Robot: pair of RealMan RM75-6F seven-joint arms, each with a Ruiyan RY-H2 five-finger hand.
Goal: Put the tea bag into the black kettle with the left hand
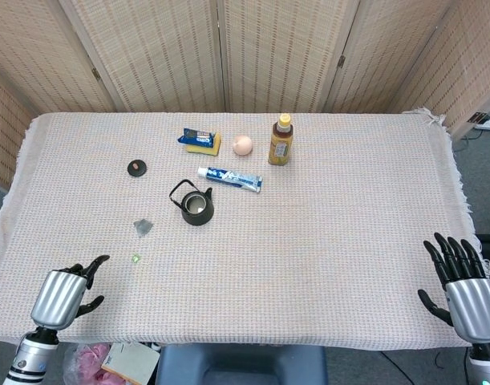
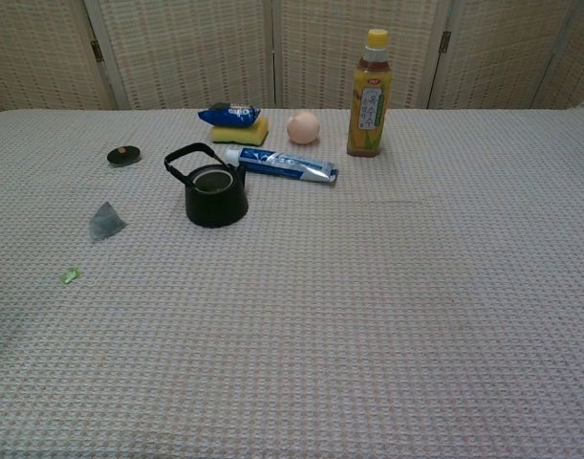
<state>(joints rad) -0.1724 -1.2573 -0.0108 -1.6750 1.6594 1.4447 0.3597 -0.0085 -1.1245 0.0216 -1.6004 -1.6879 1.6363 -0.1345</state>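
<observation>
A grey pyramid tea bag (image 1: 143, 227) (image 2: 105, 221) lies on the cloth, its small green tag (image 1: 135, 258) (image 2: 70, 275) a little nearer to me. The black kettle (image 1: 196, 207) (image 2: 214, 192) stands lidless to the tea bag's right, handle raised. Its round lid (image 1: 136, 168) (image 2: 123, 154) lies apart, further back on the left. My left hand (image 1: 64, 290) is at the near left table edge, fingers partly curled, holding nothing, well short of the tea bag. My right hand (image 1: 463, 283) is at the near right edge, fingers spread and empty. Neither hand shows in the chest view.
Behind the kettle lie a toothpaste tube (image 1: 229, 178) (image 2: 280, 164), a yellow sponge with a blue packet on it (image 1: 201, 140) (image 2: 236, 120), a peach-coloured ball (image 1: 242, 144) (image 2: 303, 127) and a yellow drink bottle (image 1: 281, 140) (image 2: 366, 94). Woven screens stand behind the table.
</observation>
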